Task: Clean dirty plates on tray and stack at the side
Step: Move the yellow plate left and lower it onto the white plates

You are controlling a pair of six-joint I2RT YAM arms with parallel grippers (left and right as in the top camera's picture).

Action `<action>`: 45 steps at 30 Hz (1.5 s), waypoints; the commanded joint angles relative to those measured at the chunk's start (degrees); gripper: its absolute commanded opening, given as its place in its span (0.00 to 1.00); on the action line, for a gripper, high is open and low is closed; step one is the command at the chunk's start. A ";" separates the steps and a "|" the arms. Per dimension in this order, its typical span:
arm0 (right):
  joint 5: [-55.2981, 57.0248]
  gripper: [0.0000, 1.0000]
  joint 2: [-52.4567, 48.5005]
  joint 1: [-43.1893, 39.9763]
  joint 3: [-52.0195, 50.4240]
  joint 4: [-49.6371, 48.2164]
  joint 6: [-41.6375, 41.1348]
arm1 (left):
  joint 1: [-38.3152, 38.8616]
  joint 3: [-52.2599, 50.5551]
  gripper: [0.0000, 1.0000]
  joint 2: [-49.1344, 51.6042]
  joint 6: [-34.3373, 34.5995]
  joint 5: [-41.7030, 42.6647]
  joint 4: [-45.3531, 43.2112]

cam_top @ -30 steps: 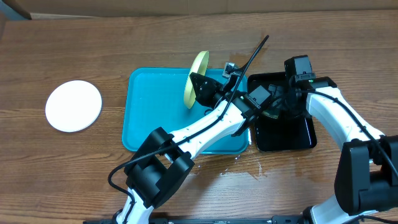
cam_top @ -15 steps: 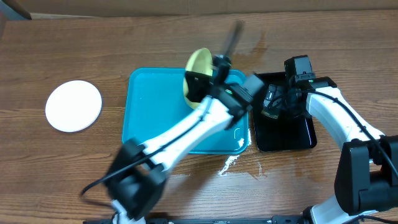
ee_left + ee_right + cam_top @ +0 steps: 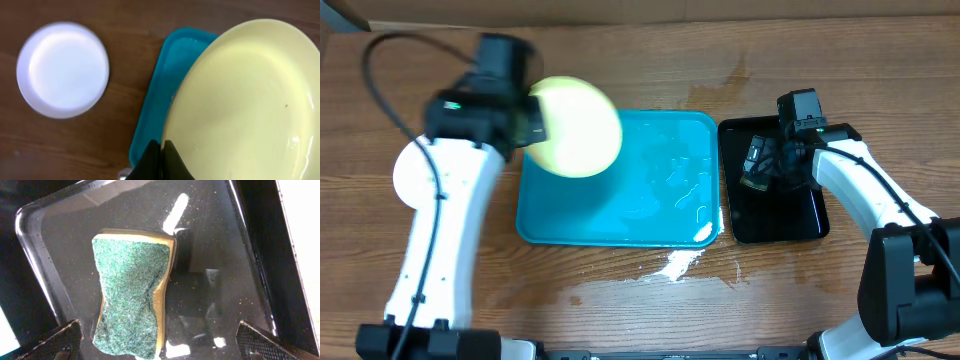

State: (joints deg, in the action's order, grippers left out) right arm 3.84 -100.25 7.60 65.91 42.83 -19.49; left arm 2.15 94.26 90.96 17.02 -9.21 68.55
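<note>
My left gripper [image 3: 162, 155] is shut on the rim of the pale yellow-green plate [image 3: 575, 127] and holds it in the air over the left end of the turquoise tray [image 3: 620, 225]. In the left wrist view the yellow-green plate [image 3: 245, 100] fills the right side, above the tray's corner [image 3: 160, 100]. A white plate [image 3: 412, 180] lies on the table left of the tray, partly hidden by my left arm; it also shows in the left wrist view [image 3: 62, 69]. My right gripper [image 3: 157, 342] is open above a green and yellow sponge [image 3: 132, 297]. A third plate is not in view.
The sponge lies in a glossy black tray [image 3: 775, 225] right of the turquoise tray; the black tray [image 3: 240, 270] fills the right wrist view. Water is spilled on the wooden table [image 3: 680, 262] in front of the turquoise tray. A cardboard box edge [image 3: 620, 10] runs along the back.
My left arm has swung from the tray's right side to its left, carrying the yellow-green plate, which went from on edge to face up. The right arm has stayed put.
</note>
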 commanded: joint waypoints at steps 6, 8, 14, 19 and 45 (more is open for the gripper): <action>0.33 1.00 0.13 0.20 -0.09 -0.35 -0.26 | -18.08 -3.85 0.04 1.57 -1.81 8.81 -2.14; 0.33 1.00 0.13 0.20 -0.09 -0.37 -0.26 | -21.53 -6.88 0.04 1.62 -0.55 6.58 -4.74; 0.33 1.00 0.13 0.20 -0.09 -0.35 -0.26 | -27.28 -15.65 0.04 1.62 9.01 -1.97 -12.26; 0.33 1.00 0.13 0.20 -0.09 -0.35 -0.26 | -32.13 -21.38 0.04 1.62 13.55 -2.99 -19.02; 0.33 1.00 0.13 0.20 -0.09 -0.35 -0.26 | -35.04 -29.59 0.41 1.60 6.19 19.39 -37.77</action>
State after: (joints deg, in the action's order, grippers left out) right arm 3.84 -100.25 7.60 65.93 42.68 -19.51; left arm -32.88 64.42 92.60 27.70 -3.11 31.42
